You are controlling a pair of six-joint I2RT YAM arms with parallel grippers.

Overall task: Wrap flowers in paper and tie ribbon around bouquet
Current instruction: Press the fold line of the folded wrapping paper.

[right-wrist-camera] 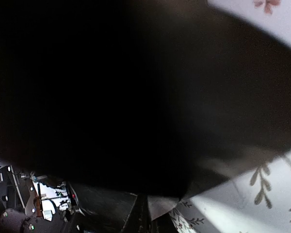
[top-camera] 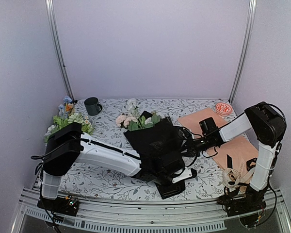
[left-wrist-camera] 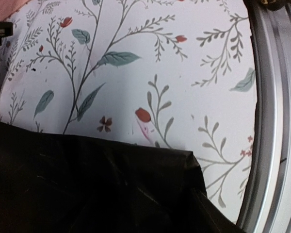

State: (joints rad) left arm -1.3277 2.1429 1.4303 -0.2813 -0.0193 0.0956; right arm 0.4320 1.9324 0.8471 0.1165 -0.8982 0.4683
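The bouquet lies in the middle of the table, with black paper (top-camera: 153, 141) folded round the stems. Pink and white flowers (top-camera: 135, 120) with green leaves stick out at its far end. My left gripper (top-camera: 161, 169) is at the paper's near end. In the left wrist view the paper (left-wrist-camera: 87, 189) covers its jaws, so their state is hidden. My right gripper (top-camera: 185, 144) is at the paper's right edge, shut. The paper (right-wrist-camera: 111, 87) fills the right wrist view, its creases running into the closed fingertips. The cream ribbon (top-camera: 235, 175) lies heaped by the right arm's base.
A peach sheet (top-camera: 218, 138) with a black strap ribbon (top-camera: 230, 160) on it lies on the right. A small red dish (top-camera: 224, 108) sits beyond it. A dark mug (top-camera: 92, 106) and a leftover mixed bunch (top-camera: 68, 119) are at the back left. A metal rail (left-wrist-camera: 271, 121) edges the table's near side.
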